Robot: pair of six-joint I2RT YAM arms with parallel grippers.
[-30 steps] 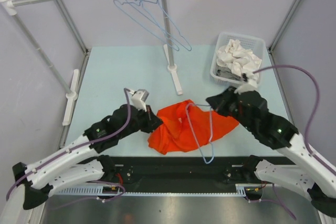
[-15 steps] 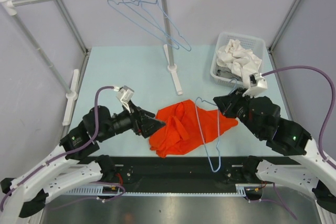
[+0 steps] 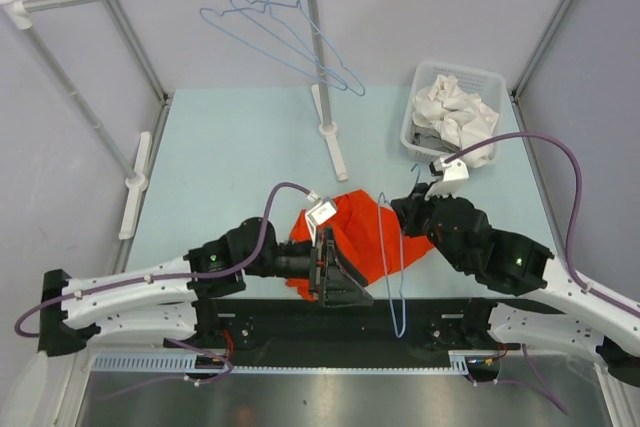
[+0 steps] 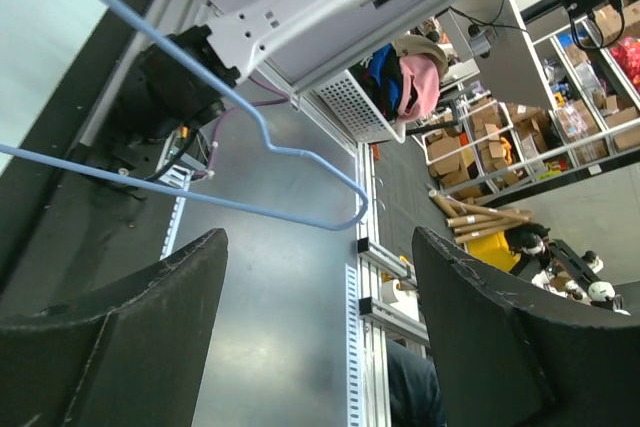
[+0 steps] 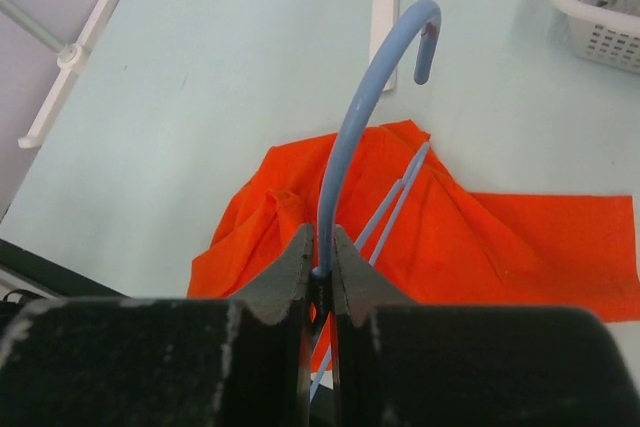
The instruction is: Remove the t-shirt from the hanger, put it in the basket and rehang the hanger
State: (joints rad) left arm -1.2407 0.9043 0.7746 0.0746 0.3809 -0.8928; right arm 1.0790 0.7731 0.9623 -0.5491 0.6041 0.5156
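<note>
The orange t-shirt (image 3: 352, 225) lies crumpled on the table near its front edge; it fills the lower middle of the right wrist view (image 5: 480, 237). My right gripper (image 3: 398, 209) is shut on the neck of the blue wire hanger (image 3: 392, 267), its jaws (image 5: 320, 265) pinching the wire just below the hook (image 5: 372, 87). The hanger's frame runs over the cloth and out past the table's front edge (image 4: 290, 209). My left gripper (image 3: 348, 272) hovers at the shirt's near edge, open and holding nothing, its fingers (image 4: 110, 337) wide apart.
A clothes rack (image 3: 312, 57) stands at the back with two blue hangers (image 3: 285, 32) on its rail; its foot (image 3: 330, 142) rests on the table. A white basket (image 3: 420, 82) of white cloths sits at the back right. The black front rail (image 3: 300, 322) lies just below the shirt.
My left gripper has opened, let go of the shirt's left edge and swung right to the shirt's near edge. The right gripper has shifted the hanger slightly toward the front.
</note>
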